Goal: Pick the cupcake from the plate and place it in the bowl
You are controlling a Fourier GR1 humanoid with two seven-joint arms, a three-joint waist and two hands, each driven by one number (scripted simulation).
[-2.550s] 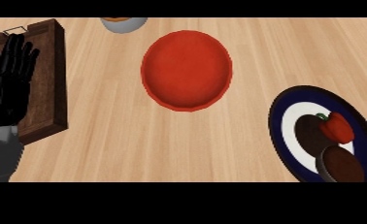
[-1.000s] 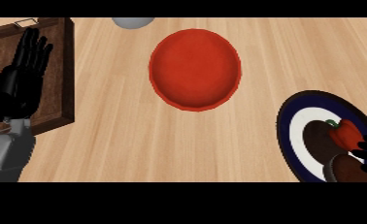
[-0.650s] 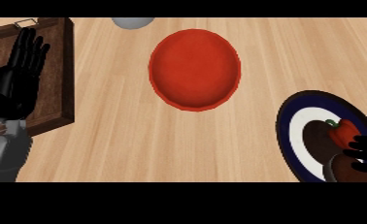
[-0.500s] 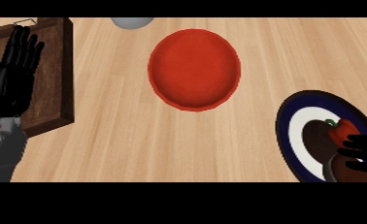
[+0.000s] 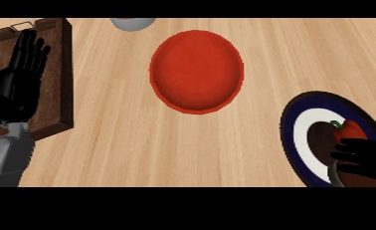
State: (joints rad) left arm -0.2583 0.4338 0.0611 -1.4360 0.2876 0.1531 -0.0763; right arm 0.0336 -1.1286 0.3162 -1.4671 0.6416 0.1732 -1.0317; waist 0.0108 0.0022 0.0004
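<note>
Hugging right edge: plate (image 5: 297,139) w/ cupcake (image 5: 346,133); bowl (image 5: 196,71) mid-counter.

a single head view looks steeply down, close over the light wooden counter top (image 5: 110,149), with the round red bowl (image 5: 196,71) near its centre.

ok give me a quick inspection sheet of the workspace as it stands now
surface: light wooden counter.
job's things: red bowl at centre, nothing in it; cupcake on the blue and white plate at the right edge.
clutter: dark wooden tray at left; grey dish at the top edge, partly cut off.
hands: left hand open, fingers up, over the tray; right hand at the cupcake, fingers stretched out over it, grasp unclear.
cables: nothing seen.
surroundings: nothing seen beyond the counter.
</note>
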